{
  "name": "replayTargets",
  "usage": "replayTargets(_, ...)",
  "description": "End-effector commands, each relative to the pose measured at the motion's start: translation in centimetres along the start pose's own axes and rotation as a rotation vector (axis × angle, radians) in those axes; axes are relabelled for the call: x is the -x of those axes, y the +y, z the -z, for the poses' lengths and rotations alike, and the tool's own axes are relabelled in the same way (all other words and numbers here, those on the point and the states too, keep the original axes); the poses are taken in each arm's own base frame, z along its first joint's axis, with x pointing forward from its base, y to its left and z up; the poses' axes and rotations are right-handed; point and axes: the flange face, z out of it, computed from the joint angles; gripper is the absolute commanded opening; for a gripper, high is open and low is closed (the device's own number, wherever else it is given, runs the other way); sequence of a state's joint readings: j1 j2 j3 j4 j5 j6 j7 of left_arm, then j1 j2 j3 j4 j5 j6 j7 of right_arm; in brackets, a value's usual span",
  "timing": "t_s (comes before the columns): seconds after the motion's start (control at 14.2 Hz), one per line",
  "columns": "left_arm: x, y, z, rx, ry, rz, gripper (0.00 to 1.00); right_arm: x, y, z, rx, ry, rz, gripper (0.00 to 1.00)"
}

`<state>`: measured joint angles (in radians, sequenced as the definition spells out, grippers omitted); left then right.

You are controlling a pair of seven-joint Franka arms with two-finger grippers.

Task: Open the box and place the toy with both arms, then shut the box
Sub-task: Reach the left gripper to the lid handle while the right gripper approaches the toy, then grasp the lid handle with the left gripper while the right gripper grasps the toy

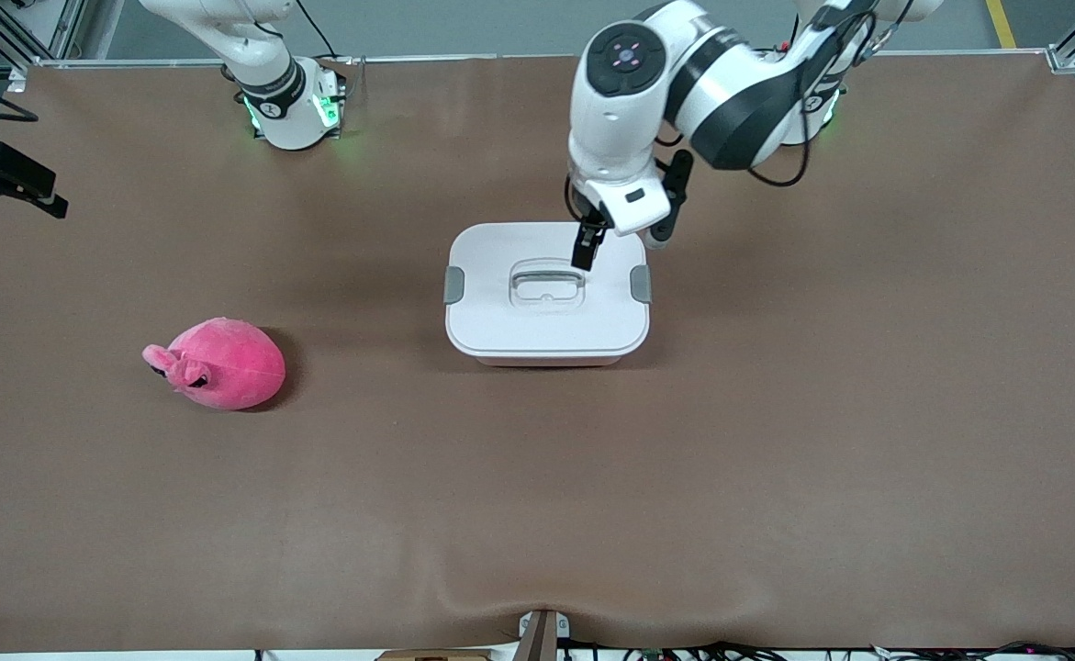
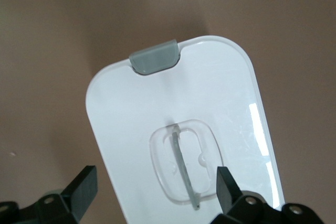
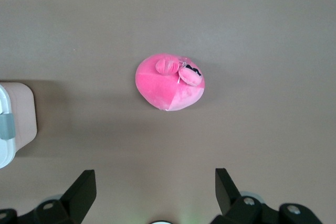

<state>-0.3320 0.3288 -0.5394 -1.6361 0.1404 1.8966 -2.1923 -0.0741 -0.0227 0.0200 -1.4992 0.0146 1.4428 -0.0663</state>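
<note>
- The brown counter point(image 1: 776, 441) fills the front view; grey floor and metal framing line the top edge.
- Toy point(image 1: 218, 363) lies at centre-left of the frame, well apart from the box.
- Right claw point(image 3: 155, 195) hangs spread wide over the counter, with the toy below it.
- Box point(image 1: 547, 294) sits mid-frame, lid on.
- Left claw point(image 1: 587, 248) is wide open over the lid's handle point(image 2: 184, 166).

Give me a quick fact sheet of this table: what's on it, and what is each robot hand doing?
box: pale pink tub, lid on, mid-table
lid: white, grey clips at both ends, clear handle in its centre
toy: pink plush, lying on the table toward the right arm's end, apart from the box
left gripper: open, over the lid's handle
right gripper: open, up above the toy, holding nothing
</note>
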Motion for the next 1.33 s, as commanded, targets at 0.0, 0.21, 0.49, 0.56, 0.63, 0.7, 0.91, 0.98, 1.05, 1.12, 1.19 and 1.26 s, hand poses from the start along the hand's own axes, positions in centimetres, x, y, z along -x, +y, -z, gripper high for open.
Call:
replayTargets(0.0, 1.6, 0.5, -1.2, 0.039, 0.013, 0.095, 1.0, -1.0, -0.2, -2.0, -0.006, 0.012, -0.003, 1.0)
replayTargets(0.21, 3.2, 0.7, -3.1, 0.069, 0.016, 0.172, 0.94, -2.4, -1.0, -4.7, -0.005, 0.006, 0.012, 1.0)
replayTargets(0.49, 5.4, 0.1, -6.7, 0.089, 0.064, 0.217, 0.86, -5.5, -2.1, -10.3, -0.005, -0.016, 0.019, 1.0)
replayTargets(0.56, 5.6, 0.2, -7.3, 0.086, 0.069, 0.222, 0.83, -5.8, -3.1, -11.9, -0.004, -0.021, 0.037, 1.0)
replayTargets(0.63, 5.8, 0.2, -7.3, 0.094, 0.061, 0.231, 0.81, -5.9, -4.1, -13.3, -0.004, -0.027, 0.053, 1.0)
replayTargets(0.7, 6.0, 0.3, -7.4, 0.101, 0.051, 0.239, 0.78, -6.1, -4.3, -14.7, -0.002, -0.026, 0.057, 1.0)
replayTargets(0.91, 6.0, 0.4, -7.8, 0.103, 0.052, 0.239, 0.72, -7.4, -3.2, -19.6, 0.002, -0.035, 0.043, 1.0)
replayTargets(0.98, 6.1, 0.5, -8.0, 0.11, 0.057, 0.237, 0.71, -7.9, -2.8, -21.5, 0.006, -0.059, 0.039, 1.0)
replayTargets(1.05, 6.1, 0.6, -8.2, 0.116, 0.052, 0.249, 0.69, -8.3, -2.3, -22.8, 0.007, -0.073, 0.031, 1.0)
replayTargets(1.12, 6.2, 0.7, -8.4, 0.119, 0.043, 0.251, 0.68, -8.7, -1.5, -24.0, 0.006, -0.079, 0.017, 1.0)
replayTargets(1.19, 6.2, 0.8, -8.8, 0.115, 0.041, 0.256, 0.67, -9.1, -1.0, -25.4, 0.006, -0.09, -0.004, 1.0)
replayTargets(1.26, 6.3, 0.7, -8.9, 0.114, 0.041, 0.259, 0.65, -9.3, -0.7, -26.1, 0.008, -0.082, -0.009, 1.0)
